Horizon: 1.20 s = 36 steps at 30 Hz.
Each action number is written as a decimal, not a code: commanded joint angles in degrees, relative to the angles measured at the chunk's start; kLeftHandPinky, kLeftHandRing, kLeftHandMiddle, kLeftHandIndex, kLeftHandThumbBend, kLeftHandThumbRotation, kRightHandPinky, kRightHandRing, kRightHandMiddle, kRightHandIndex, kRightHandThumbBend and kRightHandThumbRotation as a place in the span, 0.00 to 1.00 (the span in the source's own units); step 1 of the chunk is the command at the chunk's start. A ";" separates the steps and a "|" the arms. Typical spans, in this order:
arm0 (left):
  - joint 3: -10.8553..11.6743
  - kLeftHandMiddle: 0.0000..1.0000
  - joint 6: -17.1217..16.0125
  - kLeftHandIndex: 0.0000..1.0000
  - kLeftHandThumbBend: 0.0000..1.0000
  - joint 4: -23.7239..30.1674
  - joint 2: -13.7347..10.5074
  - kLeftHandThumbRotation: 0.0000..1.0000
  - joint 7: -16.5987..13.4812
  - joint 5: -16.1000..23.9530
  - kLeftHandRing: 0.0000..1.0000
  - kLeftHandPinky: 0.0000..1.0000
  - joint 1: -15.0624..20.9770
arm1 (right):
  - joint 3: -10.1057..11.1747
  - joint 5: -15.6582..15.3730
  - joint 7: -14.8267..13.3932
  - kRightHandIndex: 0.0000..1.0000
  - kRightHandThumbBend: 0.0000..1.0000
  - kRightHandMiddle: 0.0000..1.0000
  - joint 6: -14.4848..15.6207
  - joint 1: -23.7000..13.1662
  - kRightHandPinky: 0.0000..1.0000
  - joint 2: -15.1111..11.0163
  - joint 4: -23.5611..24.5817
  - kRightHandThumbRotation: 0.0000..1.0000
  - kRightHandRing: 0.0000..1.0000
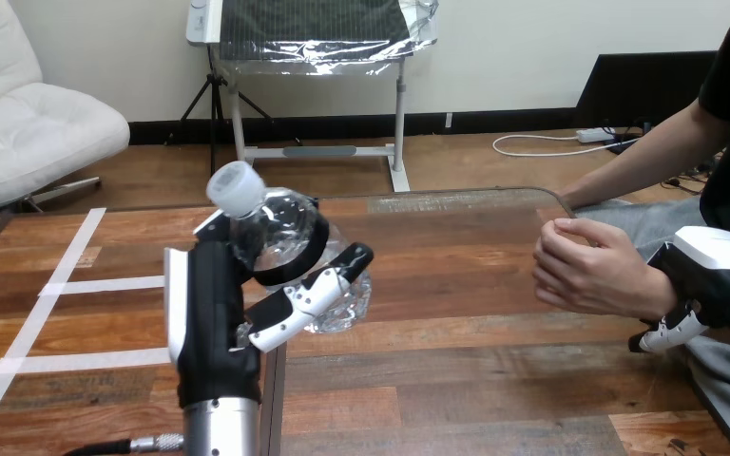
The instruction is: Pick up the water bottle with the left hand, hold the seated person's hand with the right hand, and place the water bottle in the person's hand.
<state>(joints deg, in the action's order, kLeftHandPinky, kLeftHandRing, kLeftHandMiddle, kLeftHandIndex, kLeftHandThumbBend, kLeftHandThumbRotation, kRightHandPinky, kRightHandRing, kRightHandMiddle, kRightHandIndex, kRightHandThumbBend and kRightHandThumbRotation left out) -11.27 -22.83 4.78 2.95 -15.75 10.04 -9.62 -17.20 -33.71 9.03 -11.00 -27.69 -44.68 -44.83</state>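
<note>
1. The silver left forearm (220, 427) comes up from the bottom edge, where it is cut off.
2. Above it is the left hand (211, 323), with its black back to the camera and the palm hidden.
3. This hand's fingers (309, 296) are wrapped round the water bottle (280, 237), crossing its lower body. How they sit on the far side is hidden.
4. The bottle is clear and crinkled and held tilted. Its white cap (236, 187) points up and to the view's left, and its base is low on the right.
5. I cannot tell whether the base is clear of the table (456, 380).
6. The bottle is well apart from the person's hand (589, 271), with bare wood between them.
7. The right hand (713, 266) comes in at the right edge, its arm mostly cut off. Its white back lies over the person's wrist (654, 290), and a curled finger comes out beneath it. The hand is closed round the wrist, and its thumb is hidden.
8. The person's hand is over the table's right side, with its fingers loosely curled and nothing visible in them.
9. White tape lines (67, 285) cross the table's left part.
10. Farther back, the person's other arm (646, 152) reaches the table's far edge, where its hand is hidden.
</note>
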 commanded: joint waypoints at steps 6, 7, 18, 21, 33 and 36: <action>-1.96 0.45 0.63 0.50 0.62 1.69 2.94 0.00 0.62 2.08 0.41 0.38 6.03 | 1.88 0.98 1.60 0.35 0.68 0.31 1.74 -0.25 0.17 -0.13 7.38 0.00 0.22; -2.20 0.45 0.53 0.50 0.62 1.56 3.03 0.00 0.67 2.14 0.41 0.38 6.24 | 2.09 1.02 1.27 0.35 0.68 0.31 1.31 0.06 0.17 -0.32 7.92 0.00 0.22; -3.49 0.45 0.38 0.50 0.62 0.13 3.09 0.00 1.35 2.69 0.42 0.40 8.10 | 4.23 1.82 1.49 0.34 0.68 0.30 1.06 2.11 0.17 -0.83 12.43 0.00 0.22; -4.03 0.45 0.81 0.50 0.61 0.13 3.04 0.00 1.94 2.49 0.42 0.40 8.58 | 4.27 1.27 2.42 0.33 0.69 0.29 2.65 2.36 0.18 -1.01 14.13 0.00 0.22; -5.46 0.45 2.21 0.50 0.62 -0.32 3.59 0.00 3.09 1.98 0.42 0.39 10.26 | 5.74 1.23 3.50 0.34 0.71 0.31 3.22 4.00 0.21 -1.41 18.89 0.00 0.24; -5.84 0.45 2.43 0.50 0.62 -0.62 3.55 0.00 3.30 2.20 0.41 0.39 10.88 | 5.84 1.06 3.41 0.34 0.72 0.32 2.52 4.28 0.21 -1.68 19.62 0.00 0.24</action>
<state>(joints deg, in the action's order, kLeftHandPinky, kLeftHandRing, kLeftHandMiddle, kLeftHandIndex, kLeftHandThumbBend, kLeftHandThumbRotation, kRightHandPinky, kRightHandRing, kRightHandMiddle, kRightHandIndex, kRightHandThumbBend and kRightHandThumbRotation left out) -16.73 -20.15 3.78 2.69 -12.45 11.82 -4.40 -12.58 -33.11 12.30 -7.26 -22.42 -45.33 -29.73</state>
